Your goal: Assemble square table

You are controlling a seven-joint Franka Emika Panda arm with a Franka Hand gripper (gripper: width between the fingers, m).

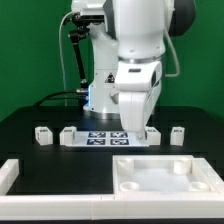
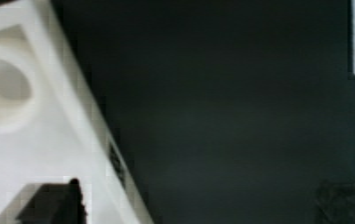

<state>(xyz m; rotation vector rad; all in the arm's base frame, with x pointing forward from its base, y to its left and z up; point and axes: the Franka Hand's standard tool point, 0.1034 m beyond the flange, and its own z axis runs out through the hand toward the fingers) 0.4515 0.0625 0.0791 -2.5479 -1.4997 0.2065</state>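
Gripper wide and empty, low at mid-table; slab at the table's near edge.

Exterior view: the white arm's gripper (image 1: 136, 128) hangs low by the end of the marker board (image 1: 103, 138) toward the exterior view's right. The board is thin, flat and tag-printed. The table (image 1: 30, 150) is matte black. The square table slab (image 1: 165, 178) is smooth white plastic with a raised rim and round corner sockets; it lies at the near edge, toward the exterior view's right. Short blocky white parts sit in a row with the board: first leg (image 1: 42, 133) and second leg (image 1: 68, 134) on the exterior view's left, third leg (image 1: 177, 133) and fourth leg on its right. White L-shaped rail (image 1: 10, 175) at the near corner, exterior view's left.
Wrist view: dark fingers (image 2: 49, 205) are spread far apart with mostly black table between them. The slab's edge, with one round socket (image 2: 0, 85), runs beside one finger.
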